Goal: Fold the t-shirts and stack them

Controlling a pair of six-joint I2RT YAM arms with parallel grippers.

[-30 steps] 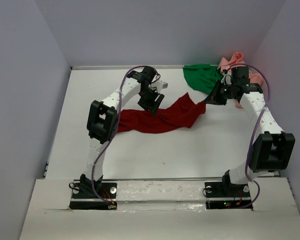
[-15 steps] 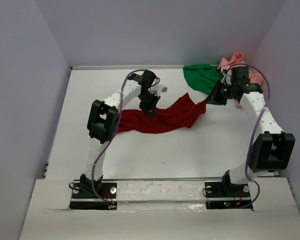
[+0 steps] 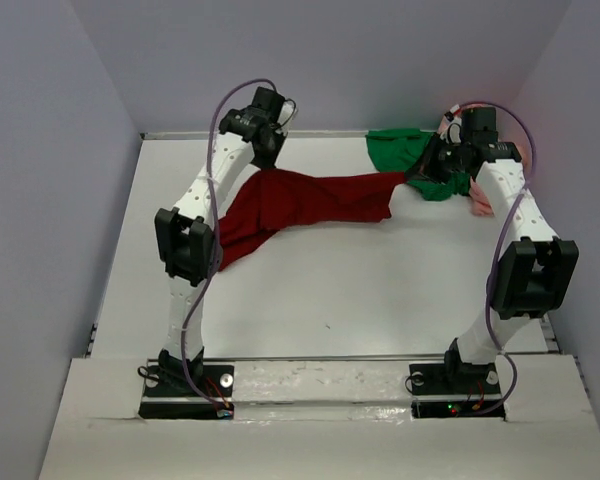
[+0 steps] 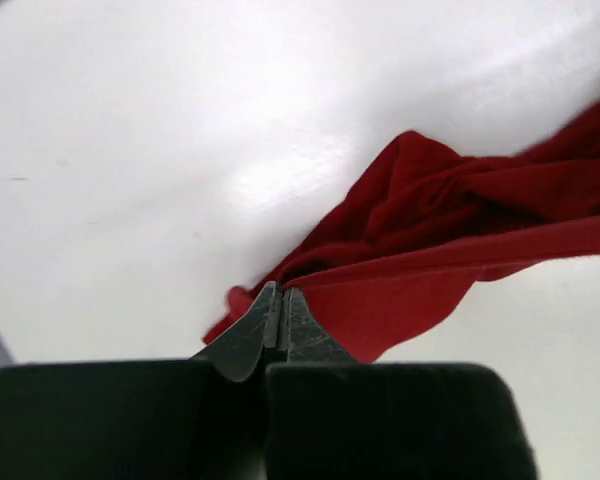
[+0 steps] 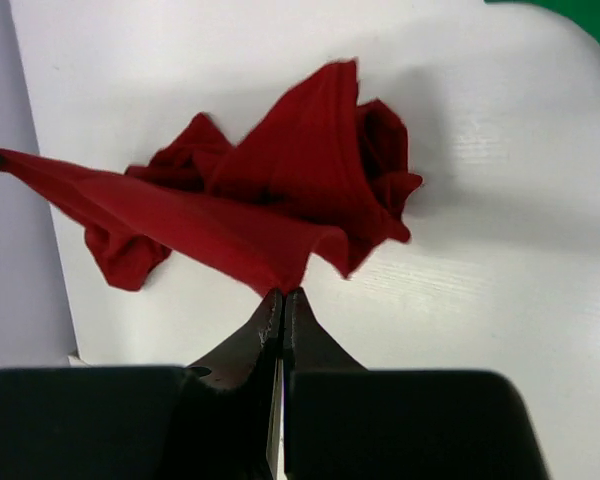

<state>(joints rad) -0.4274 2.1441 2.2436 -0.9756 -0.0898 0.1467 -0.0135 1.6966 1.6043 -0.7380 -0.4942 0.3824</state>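
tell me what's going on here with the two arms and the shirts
Both arms are working on the dark red cloth t-shirt. The left gripper is shut on one edge of it and the right gripper is shut on another. The cloth is pulled out between them across the far part of the white table, with the rest trailing bunched. The bright green t-shirt and the salmon pink t-shirt lie crumpled in the far right corner. Nothing is folded or stacked yet.

Left tool [image 4: 281, 300] clamped onto dark red t-shirt [image 3: 310, 198], hauled it toward far wall; cloth now stretched taut.
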